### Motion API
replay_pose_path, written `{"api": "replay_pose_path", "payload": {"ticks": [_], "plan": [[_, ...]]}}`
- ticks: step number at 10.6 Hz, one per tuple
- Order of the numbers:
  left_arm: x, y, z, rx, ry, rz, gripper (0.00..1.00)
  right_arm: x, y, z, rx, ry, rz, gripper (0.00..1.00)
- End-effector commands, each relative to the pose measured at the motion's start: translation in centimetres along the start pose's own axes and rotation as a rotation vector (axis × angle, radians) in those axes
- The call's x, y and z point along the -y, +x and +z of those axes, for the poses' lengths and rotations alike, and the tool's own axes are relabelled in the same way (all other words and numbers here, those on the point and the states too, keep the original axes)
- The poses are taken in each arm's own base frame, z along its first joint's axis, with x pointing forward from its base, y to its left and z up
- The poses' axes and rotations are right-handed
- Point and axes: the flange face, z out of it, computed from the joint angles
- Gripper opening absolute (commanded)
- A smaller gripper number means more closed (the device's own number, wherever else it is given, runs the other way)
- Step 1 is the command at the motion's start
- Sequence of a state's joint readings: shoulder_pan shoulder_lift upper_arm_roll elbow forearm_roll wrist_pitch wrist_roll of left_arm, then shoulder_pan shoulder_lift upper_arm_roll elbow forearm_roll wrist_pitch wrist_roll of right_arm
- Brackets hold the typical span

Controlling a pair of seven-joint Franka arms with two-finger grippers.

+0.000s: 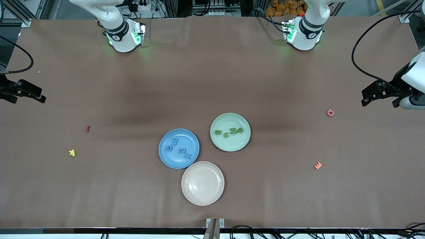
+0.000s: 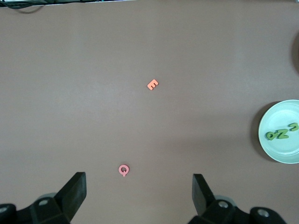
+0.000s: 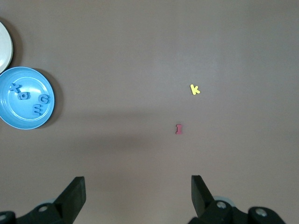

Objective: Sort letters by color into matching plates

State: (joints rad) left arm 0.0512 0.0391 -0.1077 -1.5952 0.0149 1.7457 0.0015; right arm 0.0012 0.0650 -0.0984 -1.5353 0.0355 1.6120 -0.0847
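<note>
Blue plate: you see four blue letters in it.
Green plate: four green letters.
Left gripper: jaws open, empty, at the table's edge.
Right gripper: the same, at its own end's edge.

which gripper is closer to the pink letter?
Left. The left gripper hangs open at its own end of the table, close to the pink letter. The right gripper, open too, waits at the right arm's end.

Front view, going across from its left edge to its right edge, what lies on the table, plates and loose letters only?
Yellow letter → red letter → blue plate → cream plate → green plate → orange letter → pink letter.
</note>
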Motion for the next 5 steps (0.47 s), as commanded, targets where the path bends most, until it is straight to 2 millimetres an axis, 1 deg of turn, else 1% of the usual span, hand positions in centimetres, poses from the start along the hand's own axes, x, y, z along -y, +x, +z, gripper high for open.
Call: {"api": "replay_pose_path", "payload": {"ticks": [1,5], "plan": [[-0.19,-0.04,-0.69,-0.013,0.010,0.025,1.00,0.15,0.03,-0.19,-0.001,-0.006,-0.005,1.00],[-0.46,0.00,-0.80,-0.018,0.009,0.028,1.00,0.15,0.03,-0.19,-0.001,-0.006,-0.005,1.00]]}}
